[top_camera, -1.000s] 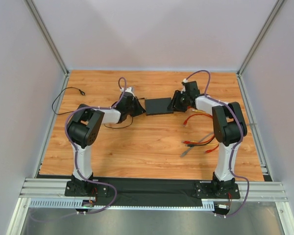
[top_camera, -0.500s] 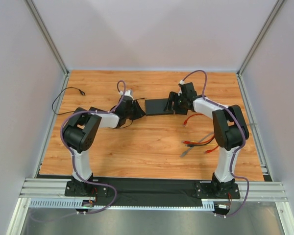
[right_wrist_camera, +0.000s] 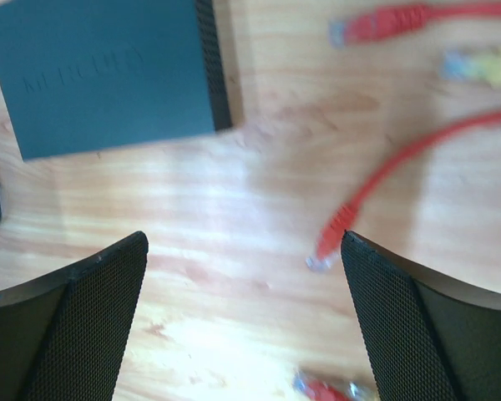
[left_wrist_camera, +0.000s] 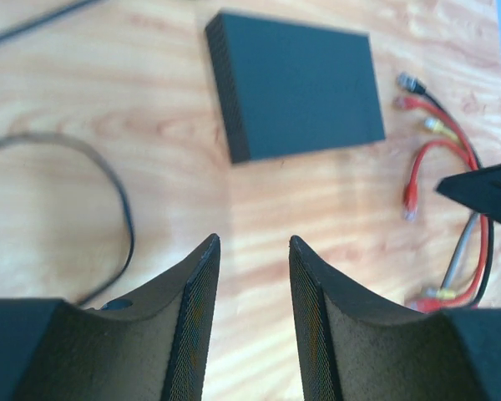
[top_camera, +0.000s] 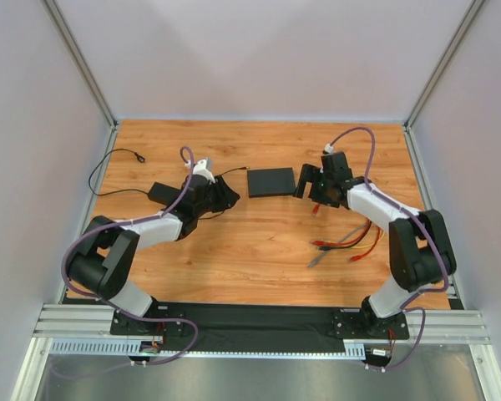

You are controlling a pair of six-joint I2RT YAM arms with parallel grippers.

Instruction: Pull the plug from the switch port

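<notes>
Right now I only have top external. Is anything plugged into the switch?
Observer: The left wrist view shows the switch lying free. Its ribbed end and near edge carry no cable.
Operator: Left end effector holding anything?
Observer: No. The left end effector has its fingers apart, with only bare table between them.
Operator: And the right?
Observer: The right end effector is wide open and empty. A loose red cable ends on the wood beside one finger.
</notes>
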